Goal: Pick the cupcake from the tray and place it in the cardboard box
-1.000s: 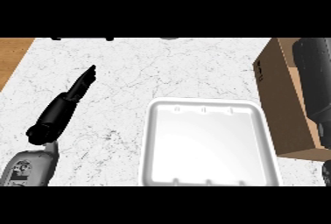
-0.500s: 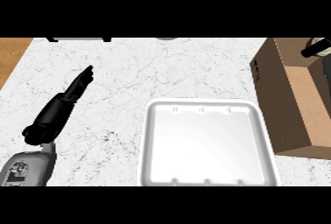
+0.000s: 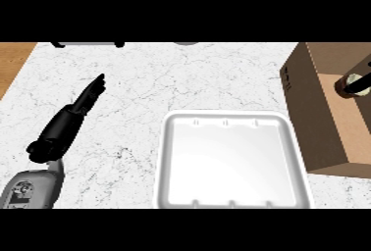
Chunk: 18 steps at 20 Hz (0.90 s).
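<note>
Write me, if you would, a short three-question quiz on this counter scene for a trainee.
1. True or false: a cupcake sits on the white tray.
2. Where does the cardboard box stand relative to the tray? A) at the view's left of it B) at the view's right of it C) on top of it
3. Fill in the gap: the left hand shows over the counter with its fingers ____ (straight or curled).

Key
1. False: no cupcake shows on the tray.
2. B
3. straight
</note>
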Each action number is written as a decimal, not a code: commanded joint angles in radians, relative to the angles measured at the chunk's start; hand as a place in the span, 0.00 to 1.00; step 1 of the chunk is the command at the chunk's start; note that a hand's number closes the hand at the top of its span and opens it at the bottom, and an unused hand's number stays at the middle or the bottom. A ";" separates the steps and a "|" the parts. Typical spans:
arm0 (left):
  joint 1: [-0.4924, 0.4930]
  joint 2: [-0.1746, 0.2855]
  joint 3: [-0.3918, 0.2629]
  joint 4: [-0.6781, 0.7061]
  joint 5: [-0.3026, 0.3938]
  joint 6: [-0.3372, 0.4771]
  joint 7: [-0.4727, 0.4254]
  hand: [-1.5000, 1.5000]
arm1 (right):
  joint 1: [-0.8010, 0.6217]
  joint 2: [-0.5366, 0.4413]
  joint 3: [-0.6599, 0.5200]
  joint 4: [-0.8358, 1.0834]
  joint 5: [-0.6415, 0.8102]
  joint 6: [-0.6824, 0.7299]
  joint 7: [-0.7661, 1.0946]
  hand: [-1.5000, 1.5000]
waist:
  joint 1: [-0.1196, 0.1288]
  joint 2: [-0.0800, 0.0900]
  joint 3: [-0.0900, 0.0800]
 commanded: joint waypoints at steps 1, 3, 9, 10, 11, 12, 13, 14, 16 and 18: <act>-0.013 -0.015 0.000 0.038 -0.019 0.016 -0.009 0.50 | 0.037 -0.009 0.005 -0.096 -0.082 0.108 -0.089 0.00 | -0.006 -0.002 0.000; -0.008 -0.003 0.000 0.022 -0.017 0.002 -0.023 0.50 | 0.076 -0.002 -0.018 -0.083 -0.110 -0.018 -0.200 0.00 | 0.004 0.003 0.001; -0.009 0.003 0.018 0.002 0.009 -0.006 0.009 0.50 | -0.007 0.048 -0.219 -0.277 -0.307 -0.327 -0.306 0.00 | -0.011 -0.008 0.005; 0.017 -0.014 0.005 0.013 -0.006 0.008 -0.008 0.50 | -0.008 0.071 -0.257 -0.304 -0.345 -0.370 -0.306 0.00 | -0.016 -0.009 0.004; 0.011 0.009 0.026 0.006 0.016 -0.014 -0.018 0.50 | 0.024 0.076 -0.305 -0.317 -0.382 -0.419 -0.335 0.00 | -0.017 -0.006 0.005; 0.014 -0.006 0.003 0.005 -0.012 0.005 -0.007 0.50 | -0.009 0.083 -0.328 -0.329 -0.409 -0.438 -0.316 0.00 | -0.008 -0.004 0.003; -0.010 0.000 0.015 0.008 -0.011 0.010 0.003 0.50 | 0.017 0.088 -0.377 -0.342 -0.466 -0.447 -0.349 0.00 | -0.022 -0.004 0.004; 0.010 -0.012 0.006 0.008 -0.015 0.014 0.009 0.50 | 0.045 0.074 -0.404 -0.361 -0.497 -0.438 -0.363 0.00 | -0.022 -0.005 0.003; -0.028 -0.002 0.016 0.022 -0.005 0.001 0.001 0.50 | 0.078 0.093 -0.430 -0.359 -0.526 -0.498 -0.394 0.00 | -0.008 0.002 0.002; -0.006 -0.010 0.009 0.020 -0.014 0.007 -0.002 0.50 | 0.128 0.090 -0.456 -0.417 -0.587 -0.476 -0.422 0.00 | -0.009 0.000 0.001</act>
